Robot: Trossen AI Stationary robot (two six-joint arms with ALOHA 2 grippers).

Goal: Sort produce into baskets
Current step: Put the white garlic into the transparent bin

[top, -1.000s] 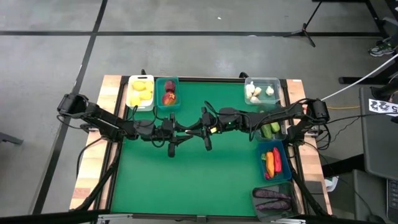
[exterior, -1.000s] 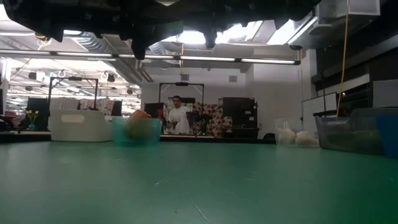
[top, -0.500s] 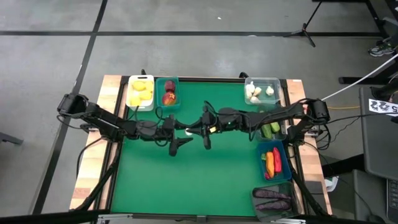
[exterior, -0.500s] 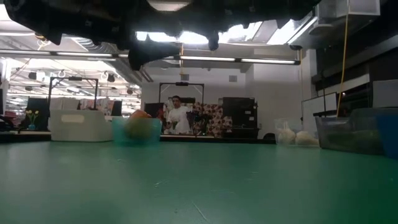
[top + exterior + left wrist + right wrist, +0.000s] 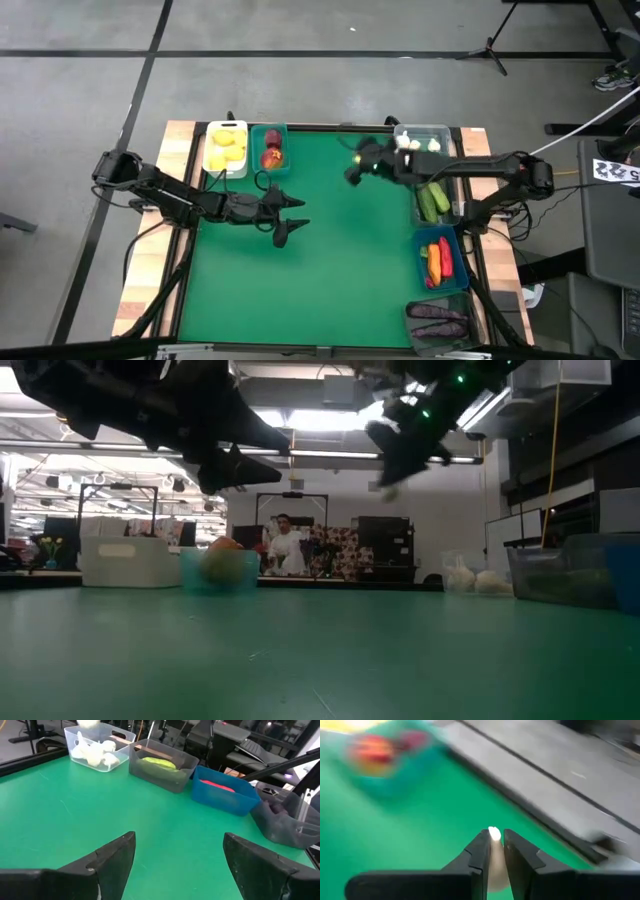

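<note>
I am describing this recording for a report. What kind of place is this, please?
Most likely a robotics lab or workshop. A green table with two robot arms stands on a bare concrete floor. The low view shows ceiling strip lights, equipment racks, and a person standing in the background.
</note>
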